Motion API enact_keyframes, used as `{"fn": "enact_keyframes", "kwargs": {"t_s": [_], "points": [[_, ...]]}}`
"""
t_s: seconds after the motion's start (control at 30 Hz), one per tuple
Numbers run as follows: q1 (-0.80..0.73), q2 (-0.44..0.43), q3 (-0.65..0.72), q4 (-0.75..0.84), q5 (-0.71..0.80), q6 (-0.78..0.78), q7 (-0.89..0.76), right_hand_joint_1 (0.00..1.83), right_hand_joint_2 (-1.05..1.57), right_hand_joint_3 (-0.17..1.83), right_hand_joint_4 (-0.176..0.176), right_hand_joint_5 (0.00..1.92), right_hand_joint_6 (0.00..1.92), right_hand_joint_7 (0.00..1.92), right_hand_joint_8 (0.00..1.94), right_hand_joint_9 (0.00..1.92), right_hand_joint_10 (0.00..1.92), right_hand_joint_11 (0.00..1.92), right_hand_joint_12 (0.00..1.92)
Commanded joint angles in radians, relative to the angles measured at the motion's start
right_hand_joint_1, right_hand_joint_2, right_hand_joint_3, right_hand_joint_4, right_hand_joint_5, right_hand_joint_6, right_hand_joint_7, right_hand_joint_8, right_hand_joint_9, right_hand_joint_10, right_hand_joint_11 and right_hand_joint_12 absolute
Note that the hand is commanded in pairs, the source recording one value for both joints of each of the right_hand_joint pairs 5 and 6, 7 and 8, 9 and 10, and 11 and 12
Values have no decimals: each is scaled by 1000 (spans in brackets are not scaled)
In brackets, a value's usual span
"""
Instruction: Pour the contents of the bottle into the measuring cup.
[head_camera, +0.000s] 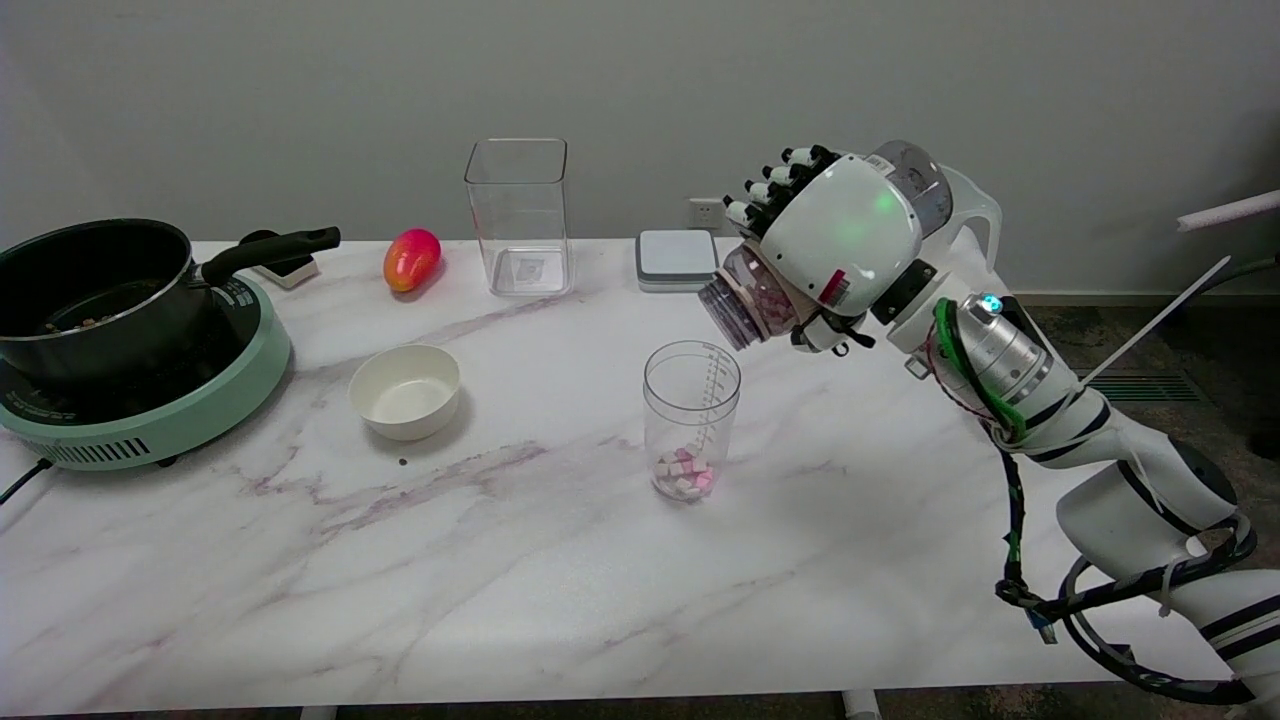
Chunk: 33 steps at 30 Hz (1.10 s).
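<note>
The right hand (835, 250) has its fingers wrapped round the bottle (745, 298), tipped mouth-down just above and to the right of the measuring cup (691, 418). Pink and white pieces already lie in the cup's bottom, and more sit inside the bottle. The risk is that the mouth looks slightly off the rim, so pieces could bounce out across the table (500, 560), or the bottle could clip the cup.

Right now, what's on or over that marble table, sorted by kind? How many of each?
Clear containers: 3, the tall box, the measuring cup, and the bottle held by the right hand
Cookware: 2, black pot, green cooker
White bowl: 1
Mango-like fruit: 1
Grey-white flat device: 1
Total: 8
</note>
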Motion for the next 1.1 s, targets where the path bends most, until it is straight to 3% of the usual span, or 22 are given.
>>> {"fn": "enact_keyframes", "kwargs": {"t_s": [0.03,1.1], "points": [[0,0,-22,-1,-3,12,-96,1335,1305,289,0,1840,1840,1798,1798,1355,1355,1269,1269],[-5,-1,-32,18,-51,12,-130,1316,1333,286,0,1840,1840,1803,1803,1360,1360,1270,1270]]}}
